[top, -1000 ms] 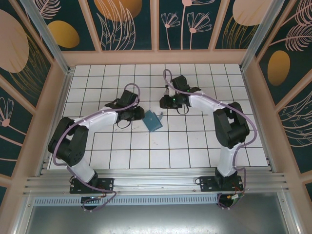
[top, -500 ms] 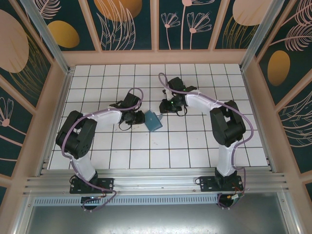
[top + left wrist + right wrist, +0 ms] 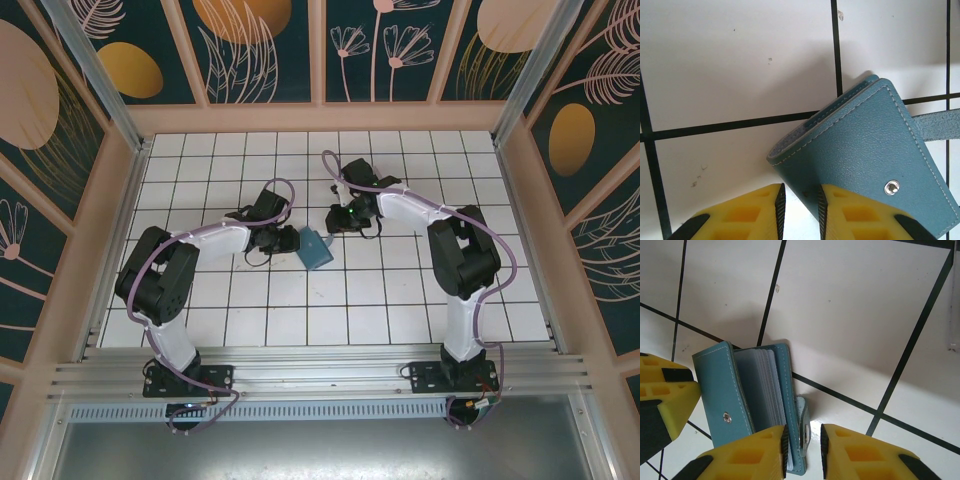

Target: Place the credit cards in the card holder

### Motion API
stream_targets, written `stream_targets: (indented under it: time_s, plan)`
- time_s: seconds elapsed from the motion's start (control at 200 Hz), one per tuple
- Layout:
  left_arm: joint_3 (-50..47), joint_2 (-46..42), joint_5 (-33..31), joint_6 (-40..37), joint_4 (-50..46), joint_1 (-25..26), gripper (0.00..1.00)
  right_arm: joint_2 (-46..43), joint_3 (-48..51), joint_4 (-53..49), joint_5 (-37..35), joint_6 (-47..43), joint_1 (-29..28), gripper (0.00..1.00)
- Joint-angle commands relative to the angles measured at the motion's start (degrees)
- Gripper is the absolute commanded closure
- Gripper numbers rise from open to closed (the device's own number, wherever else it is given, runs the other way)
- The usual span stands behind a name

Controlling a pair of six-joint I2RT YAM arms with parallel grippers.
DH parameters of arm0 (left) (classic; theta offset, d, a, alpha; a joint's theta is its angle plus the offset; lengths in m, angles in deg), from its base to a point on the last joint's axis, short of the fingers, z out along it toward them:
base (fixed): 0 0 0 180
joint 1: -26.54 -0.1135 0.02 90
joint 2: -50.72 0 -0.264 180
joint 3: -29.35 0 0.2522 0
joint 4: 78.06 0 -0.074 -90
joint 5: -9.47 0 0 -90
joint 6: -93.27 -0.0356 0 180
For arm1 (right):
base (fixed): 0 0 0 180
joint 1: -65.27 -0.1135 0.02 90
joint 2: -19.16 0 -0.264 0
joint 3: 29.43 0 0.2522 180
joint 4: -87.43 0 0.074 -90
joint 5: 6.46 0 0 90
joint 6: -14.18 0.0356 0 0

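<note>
Card holder (image 3: 316, 247) lies part open at the centre of the top view, only clear sleeves between its leaves. My left gripper (image 3: 801, 210) is clamped on its outer leaf. My right gripper (image 3: 804, 450) straddles the strap flap, jaws narrow, grip unclear. Risk: opposed pulls drag it askew. Open table (image 3: 400, 300) lower right.

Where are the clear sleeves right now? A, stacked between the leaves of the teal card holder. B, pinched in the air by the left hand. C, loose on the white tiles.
A: in the right wrist view the clear sleeves sit edge-on between the leaves of the card holder.
</note>
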Motion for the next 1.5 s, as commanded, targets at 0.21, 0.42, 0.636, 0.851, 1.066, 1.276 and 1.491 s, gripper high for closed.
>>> stream_targets:
  time_s: [0.21,0.42,0.636,0.851,1.066,1.276,1.491]
  plan:
    - [1.2,1.5,1.6,-0.7,1.4,0.1,0.73,1.3,-1.3,-1.3,1.2,-0.6,-0.4,0.78]
    - [1.1,1.8,1.7,-0.7,1.5,0.1,0.72,1.5,-1.5,-1.2,1.1,-0.5,-0.4,0.83]
    - [1.1,2.3,2.1,-0.6,1.9,0.1,0.72,2.4,-2.2,-1.3,2.2,-0.8,-0.4,0.84]
    - [1.2,2.5,2.1,-0.7,2.0,0.1,0.72,2.5,-2.3,-1.3,2.3,-0.8,-0.4,0.87]
    - [1.1,2.3,2.0,-0.8,1.9,0.1,0.72,1.5,-2.0,-1.3,2.7,-0.6,-0.4,0.99]
    - [1.0,2.6,2.5,-0.4,2.8,0.1,0.73,-0.5,-0.8,2.3,8.9,1.4,-2.5,1.00]
    - [0.6,3.0,3.1,0.1,3.8,0.2,0.75,1.8,0.4,4.2,8.9,2.6,-6.0,1.00]
